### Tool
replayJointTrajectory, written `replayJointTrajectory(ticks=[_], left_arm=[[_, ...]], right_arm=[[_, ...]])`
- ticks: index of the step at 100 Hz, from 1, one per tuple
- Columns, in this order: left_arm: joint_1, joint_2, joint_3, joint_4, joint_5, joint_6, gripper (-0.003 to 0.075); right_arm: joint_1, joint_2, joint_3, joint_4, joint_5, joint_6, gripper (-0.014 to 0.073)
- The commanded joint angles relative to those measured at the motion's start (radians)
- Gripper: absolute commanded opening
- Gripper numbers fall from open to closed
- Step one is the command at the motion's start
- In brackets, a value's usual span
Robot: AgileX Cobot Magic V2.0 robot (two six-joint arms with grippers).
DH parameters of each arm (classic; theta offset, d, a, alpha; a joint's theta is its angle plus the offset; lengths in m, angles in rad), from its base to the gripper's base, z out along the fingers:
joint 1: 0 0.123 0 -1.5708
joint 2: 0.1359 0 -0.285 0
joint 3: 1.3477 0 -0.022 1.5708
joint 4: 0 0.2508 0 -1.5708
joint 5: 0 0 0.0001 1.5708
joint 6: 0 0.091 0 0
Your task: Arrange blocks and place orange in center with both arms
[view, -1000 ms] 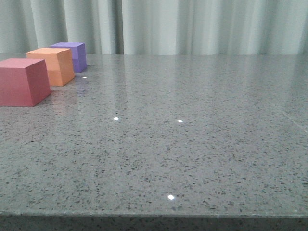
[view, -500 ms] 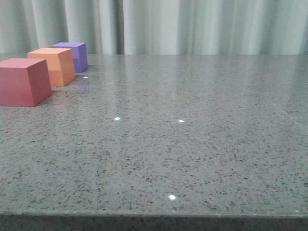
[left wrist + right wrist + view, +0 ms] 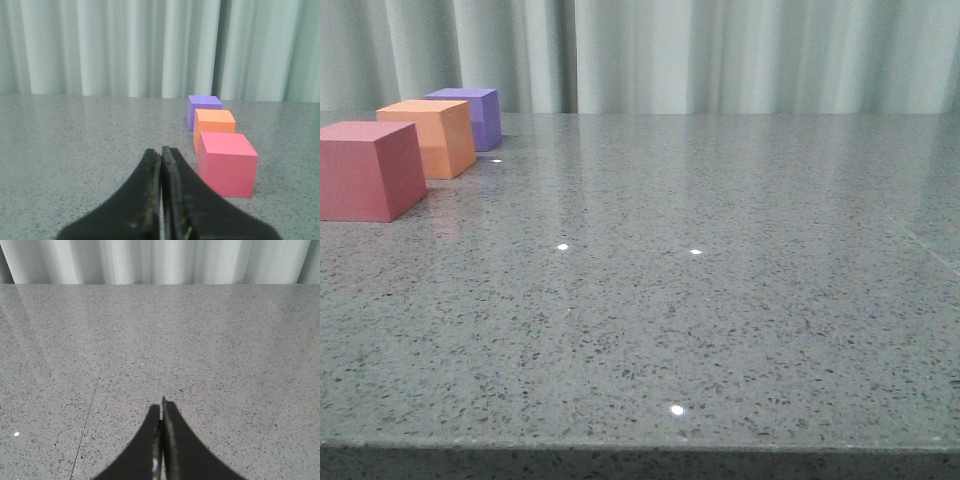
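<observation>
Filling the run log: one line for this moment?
blocks: red-pink cube, orange cube, purple cube in row | left pincer shut | right pincer shut

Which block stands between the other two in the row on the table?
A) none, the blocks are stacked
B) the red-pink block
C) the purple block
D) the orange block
D: in the front view the orange block sits in the row between the red-pink block nearest the camera and the purple block farthest back, and the left wrist view shows the same order.
</observation>
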Motion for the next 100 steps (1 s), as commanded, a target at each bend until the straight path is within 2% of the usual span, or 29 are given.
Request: replayJointTrajectory(ticks=[1, 28, 100], left_arm=[[0.019, -0.02, 0.021, -0.022, -0.104, 0.003, -0.002], [0.053, -0.081, 0.134, -0.022, -0.219, 0.003, -0.002], [0.053, -0.082, 0.134, -0.02, -0.21, 0.003, -0.002]], right_arm=[[-0.006, -0.002, -0.028, -0.022, -0.076, -0.003, -0.011], [-0.006, -0.002, -0.028, -0.022, -0.075, -0.003, -0.011], [-0.006, -0.002, -0.028, -0.022, -0.076, -0.003, -0.011]])
